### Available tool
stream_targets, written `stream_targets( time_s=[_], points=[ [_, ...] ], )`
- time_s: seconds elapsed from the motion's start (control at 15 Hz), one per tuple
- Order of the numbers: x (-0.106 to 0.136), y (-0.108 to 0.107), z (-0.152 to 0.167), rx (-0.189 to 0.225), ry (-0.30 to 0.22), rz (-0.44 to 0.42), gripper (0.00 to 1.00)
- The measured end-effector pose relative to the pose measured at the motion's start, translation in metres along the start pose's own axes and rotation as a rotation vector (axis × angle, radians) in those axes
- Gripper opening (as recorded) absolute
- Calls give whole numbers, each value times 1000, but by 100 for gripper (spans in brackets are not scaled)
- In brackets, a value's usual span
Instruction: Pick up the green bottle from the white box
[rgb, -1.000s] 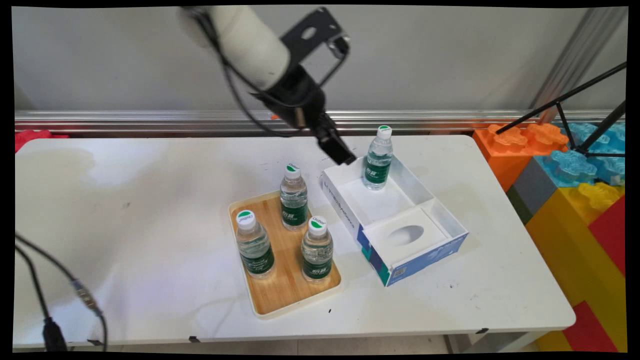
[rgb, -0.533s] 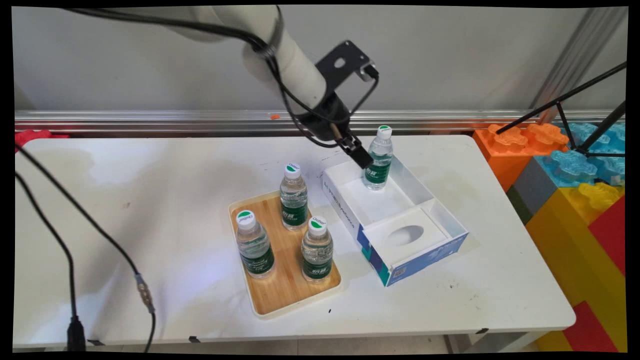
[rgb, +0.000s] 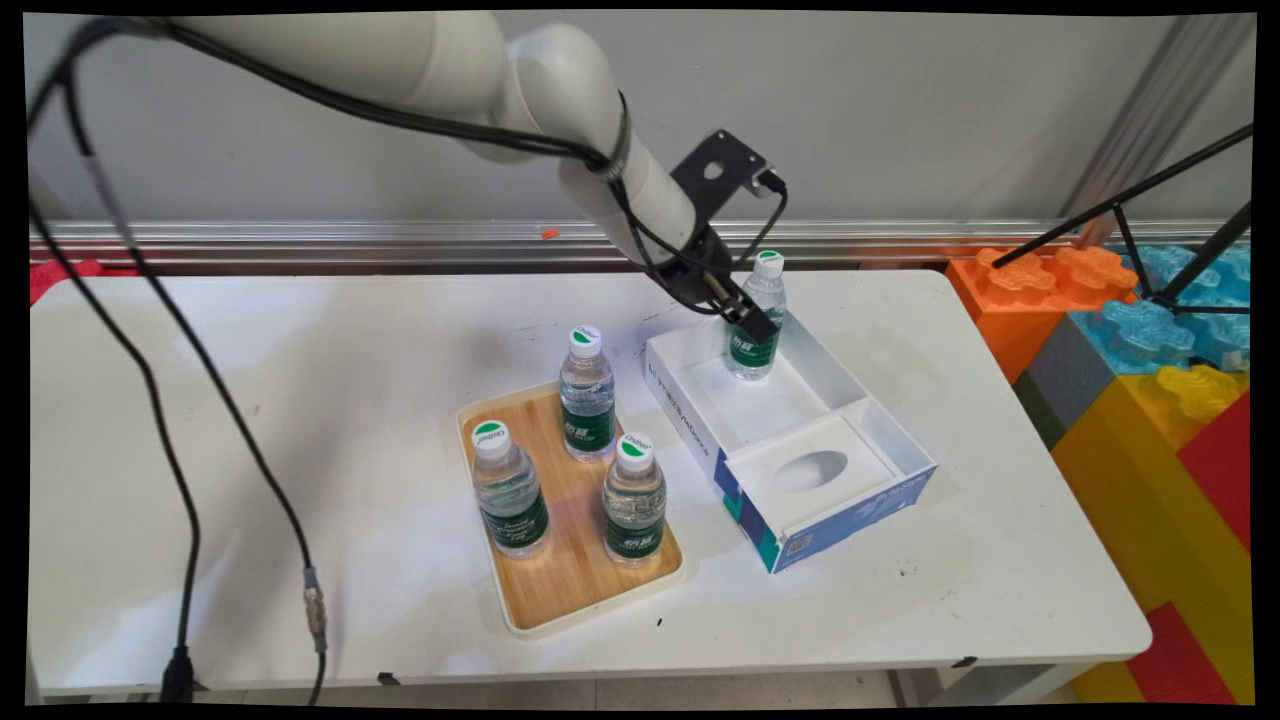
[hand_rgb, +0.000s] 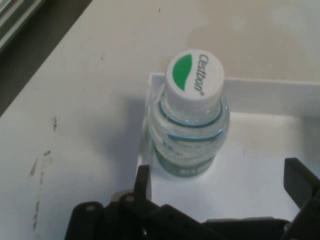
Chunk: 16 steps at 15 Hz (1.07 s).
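My fingers are spread wide, one to each side of the bottle that stands upright in the far corner of the open box; they hold nothing, and I cannot tell whether either touches the plastic, though from the hand view both look just clear of it. I judge I am tilted down across the box's back wall because the bottle sits tight against two walls, which leaves only the open side for a finger to pass.

The bottle is clear ribbed plastic with water in it, a green label round the lower body and a white screw cap printed with a green leaf shape; round and smooth, so I reckon it would turn or slip in a loose grip. The box is stiff white card with thin upright walls and blue print on its outer sides; its near part holds a raised white insert with an oval hollow.

Just to the left of the box on the white tabletop lies a tray with a pale wooden floor and a cream rim, rounded at its corners; three more bottles stand upright on it, apart from one another: one at the far end, one at the left, one at the near right. The tabletop is smooth and hard, scuffed with small dark marks. Big plastic building blocks, orange, blue and yellow, are stacked off its right end.
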Motion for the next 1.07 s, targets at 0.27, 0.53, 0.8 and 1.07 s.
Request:
stream_targets(
  time_s=[0.27, 0.53, 0.8, 1.07],
  points=[
    [2, -1, 24, -3, 20, -14, 100],
    [6, -2, 47, -6, 51, -9, 100],
    [8, -4, 61, 3, 72, 8, 100],
    [9, -7, 70, 15, 88, 31, 100]
  ],
)
